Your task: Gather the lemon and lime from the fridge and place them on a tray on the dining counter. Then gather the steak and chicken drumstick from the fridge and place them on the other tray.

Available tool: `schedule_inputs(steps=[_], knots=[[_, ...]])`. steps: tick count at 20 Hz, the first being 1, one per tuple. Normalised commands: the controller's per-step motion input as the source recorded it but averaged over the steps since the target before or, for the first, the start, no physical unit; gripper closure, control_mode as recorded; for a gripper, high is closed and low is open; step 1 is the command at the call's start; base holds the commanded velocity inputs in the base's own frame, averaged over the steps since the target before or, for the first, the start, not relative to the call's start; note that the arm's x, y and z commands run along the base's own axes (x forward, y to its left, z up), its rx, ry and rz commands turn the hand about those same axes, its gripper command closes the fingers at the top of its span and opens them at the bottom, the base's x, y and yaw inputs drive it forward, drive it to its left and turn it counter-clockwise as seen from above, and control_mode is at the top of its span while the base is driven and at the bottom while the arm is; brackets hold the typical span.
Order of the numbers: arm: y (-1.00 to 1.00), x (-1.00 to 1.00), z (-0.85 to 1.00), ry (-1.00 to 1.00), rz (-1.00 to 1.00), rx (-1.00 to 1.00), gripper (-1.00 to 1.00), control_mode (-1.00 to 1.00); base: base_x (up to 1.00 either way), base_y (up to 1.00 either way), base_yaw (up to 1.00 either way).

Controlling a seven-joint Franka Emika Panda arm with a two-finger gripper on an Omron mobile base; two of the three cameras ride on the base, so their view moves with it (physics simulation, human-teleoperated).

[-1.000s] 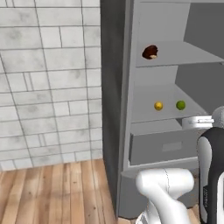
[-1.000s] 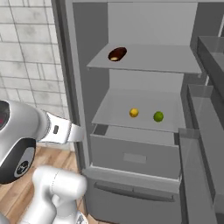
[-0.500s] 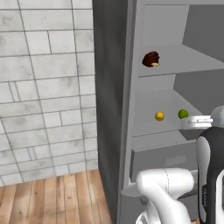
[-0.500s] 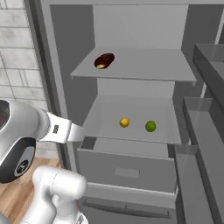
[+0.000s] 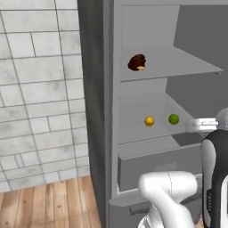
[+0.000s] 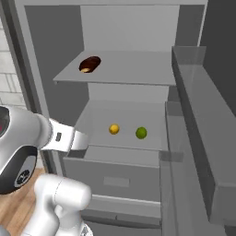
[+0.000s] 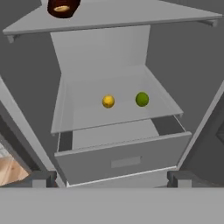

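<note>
Just ahead of the fingers [image 7: 109, 178], which are standing wide apart and holding nothing, the fridge [image 7: 188, 57] drawer [image 7: 124, 162] is sitting partly pulled out, its front bearing a blank plate with no readable writing. Beyond the drawer, on the lower shelf [image 7: 87, 116], the lemon [image 7: 108, 101] is resting slightly left of the midpoint between the fingers, and the lime [image 7: 141, 99] is lying near it to the right, apart from it. Farther up and back, on the upper shelf [image 7: 131, 17], a dark brown item [image 7: 62, 6] is sitting to the left, cut off by the frame edge and hard to identify.
</note>
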Motion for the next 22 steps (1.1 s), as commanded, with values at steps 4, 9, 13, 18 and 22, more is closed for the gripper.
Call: schedule_inputs(steps=[4,9,13,18,22], knots=[[0.00,0.00,0.00,0.00,0.00,0.00,-1.00,1.00,0.51,-0.32,0.00],[0.00,0.00,0.00,0.00,0.00,0.00,-1.00,1.00,0.64,-0.09,0.00],[0.00,0.00,0.00,0.00,0.00,0.00,-1.00,1.00,0.66,0.00,0.06],[0.00,0.37,0.35,-0.13,0.08,0.08,-1.00,-1.00,0.00,0.00,0.00],[0.00,0.32,0.63,-0.16,0.11,0.06,-1.00,-1.00,0.00,0.00,0.00]])
